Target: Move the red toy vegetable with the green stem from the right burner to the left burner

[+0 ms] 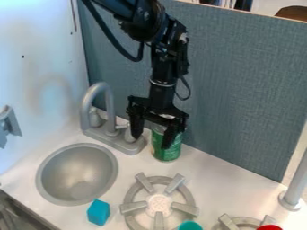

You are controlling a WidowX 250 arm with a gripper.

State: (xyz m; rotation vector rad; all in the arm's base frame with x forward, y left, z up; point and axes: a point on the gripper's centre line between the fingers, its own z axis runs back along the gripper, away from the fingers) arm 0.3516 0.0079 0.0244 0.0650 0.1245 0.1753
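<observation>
Well, from the left, a gray fitting (8, 126) sits on the white wall (45, 58). Next comes the sink (76, 174), a round gray bowl set into the white counter (216, 173). The faucet (105, 108) stands upright just behind it, arching up between its two handles. A blue block (98, 212) rests on the counter near the sink's front right edge.

To the right of the faucet, my gripper (151, 140) hangs down in front of the blue-gray panel (240, 81), with its fingers (171, 133) spread wide apart. I have nothing clamped between them. The finger on the left points down beside the faucet's base, and the one on the right comes down in front of the green can (166, 152), hiding part of it; I cannot tell whether they touch. The can stands upright on the counter, close to the panel and behind the burner (159, 203).

A teal thing (190, 226), cut off by the bottom edge, lies at the burner's front right. Farther right are a second burner (240, 222) and a red thing (269, 227), then a gray post (293, 193) rising from its round foot.
</observation>
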